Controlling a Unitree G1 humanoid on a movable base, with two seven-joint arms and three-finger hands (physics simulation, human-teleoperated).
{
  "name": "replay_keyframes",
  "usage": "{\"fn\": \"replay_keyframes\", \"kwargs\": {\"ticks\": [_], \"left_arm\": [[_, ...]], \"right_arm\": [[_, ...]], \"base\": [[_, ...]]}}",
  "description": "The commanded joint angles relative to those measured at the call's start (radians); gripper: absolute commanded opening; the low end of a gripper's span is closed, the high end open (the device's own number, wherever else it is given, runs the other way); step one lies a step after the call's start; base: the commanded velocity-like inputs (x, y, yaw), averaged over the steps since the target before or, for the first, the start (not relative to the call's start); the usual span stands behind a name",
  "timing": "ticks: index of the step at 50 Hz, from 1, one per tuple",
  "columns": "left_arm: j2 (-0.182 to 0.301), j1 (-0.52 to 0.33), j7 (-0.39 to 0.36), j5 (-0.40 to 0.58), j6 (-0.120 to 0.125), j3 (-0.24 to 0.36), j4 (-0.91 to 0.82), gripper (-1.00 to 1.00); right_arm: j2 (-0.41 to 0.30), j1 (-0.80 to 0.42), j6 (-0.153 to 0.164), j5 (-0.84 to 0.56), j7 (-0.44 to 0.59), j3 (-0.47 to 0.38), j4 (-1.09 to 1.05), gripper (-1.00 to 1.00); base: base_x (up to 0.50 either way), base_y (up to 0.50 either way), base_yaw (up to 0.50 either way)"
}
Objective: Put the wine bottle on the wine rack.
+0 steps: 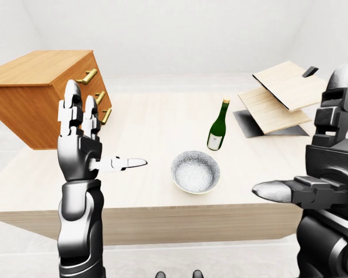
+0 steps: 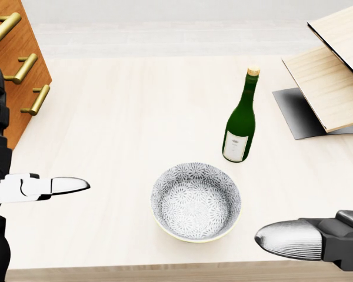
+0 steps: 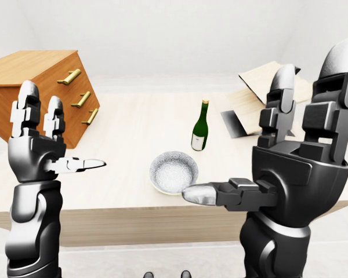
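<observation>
A green wine bottle [image 2: 240,120] with a white label and cork stands upright on the pale table [image 2: 123,117], just above a patterned bowl [image 2: 196,201]. The wine rack [image 2: 335,70], made of slanted light wooden boards on a dark base, stands at the table's right edge. My left hand [image 1: 107,130] is open and empty, raised with fingers up, well left of the bottle. My right hand [image 3: 249,133] is open and empty, raised close to the cameras, right of the bowl. In the head view only the thumbs and part of the left hand show.
A wooden drawer cabinet [image 1: 40,92] with brass handles stands at the table's left. The bowl lies between my hands and the bottle. The table's near edge [image 1: 162,214] runs below the bowl.
</observation>
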Motion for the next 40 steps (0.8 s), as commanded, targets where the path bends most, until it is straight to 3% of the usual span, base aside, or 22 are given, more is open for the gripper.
{"fn": "replay_keyframes", "kwargs": {"ticks": [1,4,7,14,40], "left_arm": [[0.002,0.007,-0.004,0.029,0.0,-0.011,-0.049,1.0],[0.002,0.003,-0.006,0.034,0.0,-0.009,-0.078,1.0],[0.003,-0.006,-0.008,0.032,0.0,-0.001,-0.102,1.0],[0.007,-0.024,-0.006,0.019,0.0,0.02,-0.131,1.0],[0.019,-0.043,0.004,-0.007,0.0,0.038,-0.177,1.0]], "right_arm": [[-0.292,-0.029,0.0,0.335,-0.296,-0.025,-0.039,1.0],[-0.326,-0.009,0.0,0.344,-0.314,0.005,-0.039,1.0],[-0.309,0.001,0.0,0.305,-0.295,0.027,-0.039,1.0],[-0.263,0.008,0.0,0.262,-0.242,0.019,-0.039,1.0],[-0.266,0.033,0.0,0.277,-0.252,0.026,-0.039,1.0]], "base": [[0.0,0.0,0.0],[0.0,0.0,0.0],[0.0,-0.1,0.0],[0.0,-0.5,0.0],[0.0,-0.5,0.0]]}}
